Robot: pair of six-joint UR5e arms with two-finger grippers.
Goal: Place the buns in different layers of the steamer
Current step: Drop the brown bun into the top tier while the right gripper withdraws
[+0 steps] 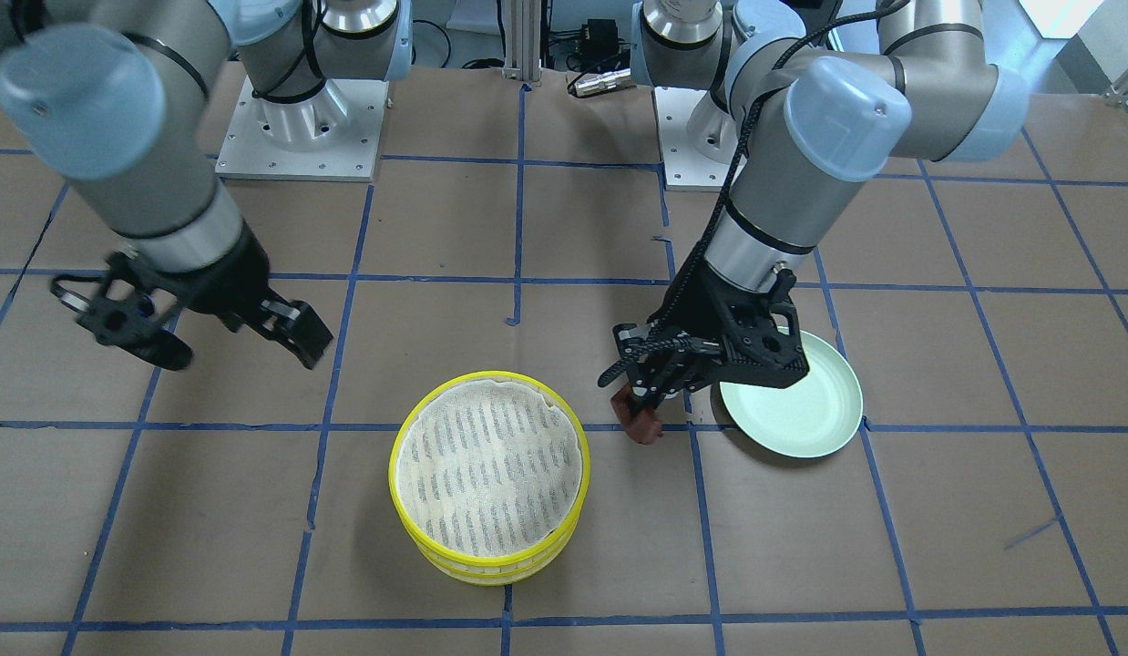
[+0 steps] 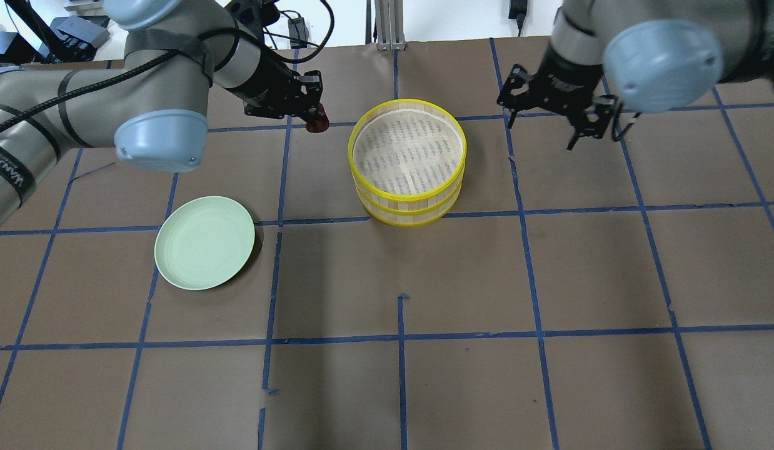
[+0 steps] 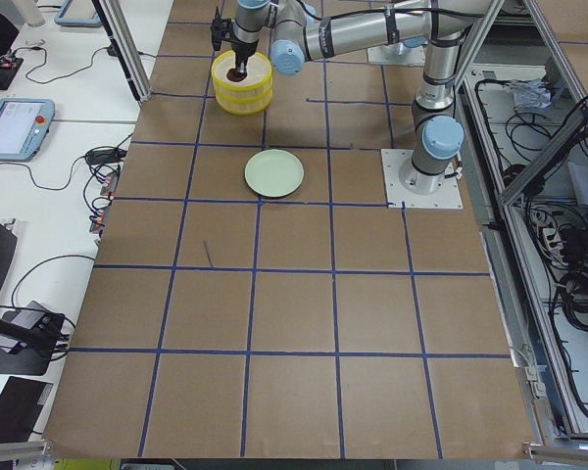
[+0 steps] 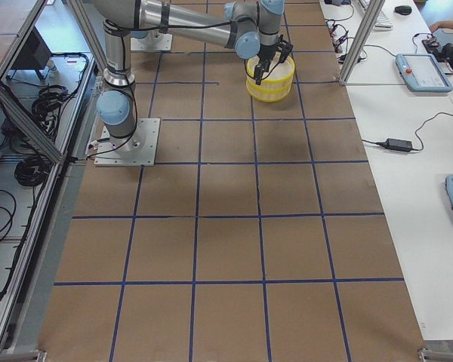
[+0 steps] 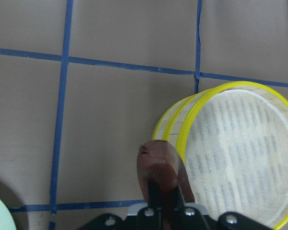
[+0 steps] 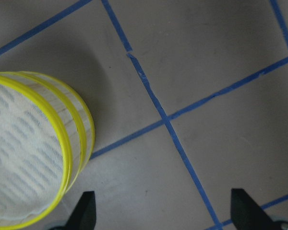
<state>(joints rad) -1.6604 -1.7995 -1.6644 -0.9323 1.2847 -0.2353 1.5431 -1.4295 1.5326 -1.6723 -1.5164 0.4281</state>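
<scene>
The two steamer layers stand stacked in mid table, yellow rims, whitish liner on top with nothing on it; they also show in the front view. My left gripper is shut on the reddish-brown bun, held above the table beside the stack's left side; the bun shows in the overhead view and the left wrist view. My right gripper is open and empty, to the right of the stack. The white bun is not visible; the lower layer's inside is hidden.
A pale green plate lies bare on the table to the left of the stack, partly under the left arm in the front view. Blue tape lines grid the brown table. The arm bases stand at the robot's edge.
</scene>
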